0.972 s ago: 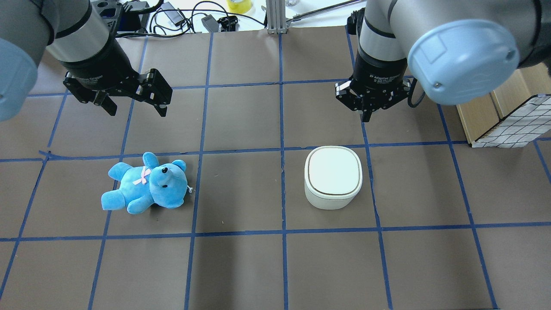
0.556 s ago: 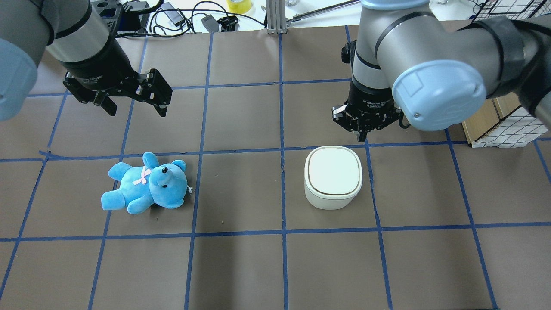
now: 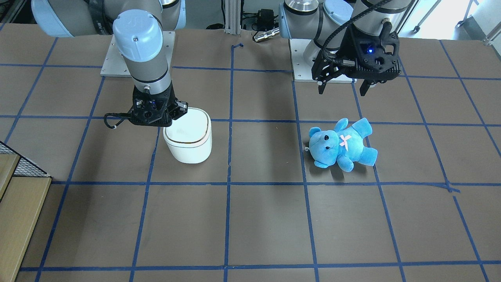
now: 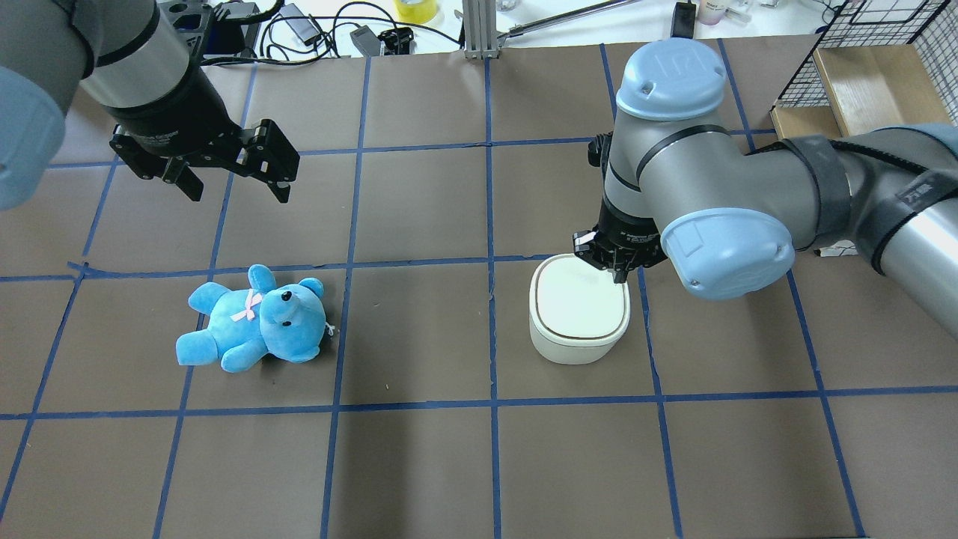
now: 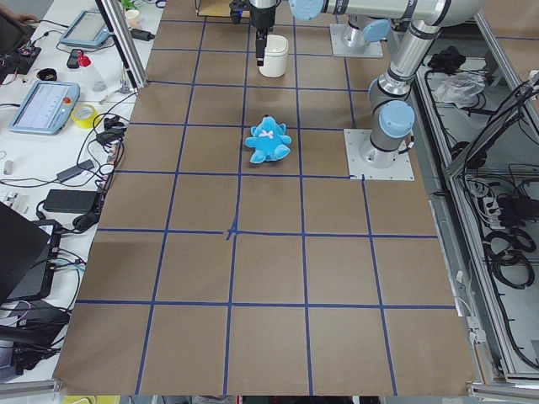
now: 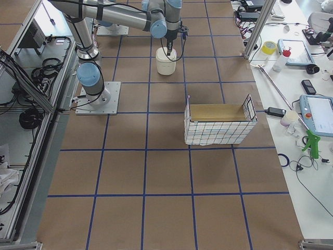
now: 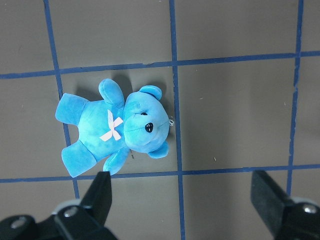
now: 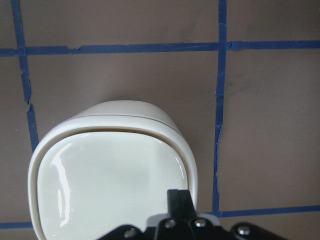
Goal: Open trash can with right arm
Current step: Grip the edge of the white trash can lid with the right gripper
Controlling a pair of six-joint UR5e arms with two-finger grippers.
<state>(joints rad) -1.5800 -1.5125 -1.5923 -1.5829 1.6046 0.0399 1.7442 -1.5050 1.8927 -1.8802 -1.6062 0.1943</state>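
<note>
The trash can point(image 4: 572, 346) stood right of the counter's point(image 4: 419, 464) middle, about halfway between its near and far edges, with its lid point(image 4: 576, 299) flat and shut. My right jaws, at the end of the right arm point(image 4: 696, 180), were pinched together and gripped nothing. Their tips pointed down over the lid's corner toward the far and right edges; whether they touched it I could not tell. I judged this the end of the approach. The next move called for a short, square press on that rim to pop the lid. A second before, those jaws had hung nearer the far edge, clear of the can, which had not shifted. Toward the left edge the bear point(image 4: 254, 322) lay as before. Beyond it my left jaws hung spread wide and empty.
</note>
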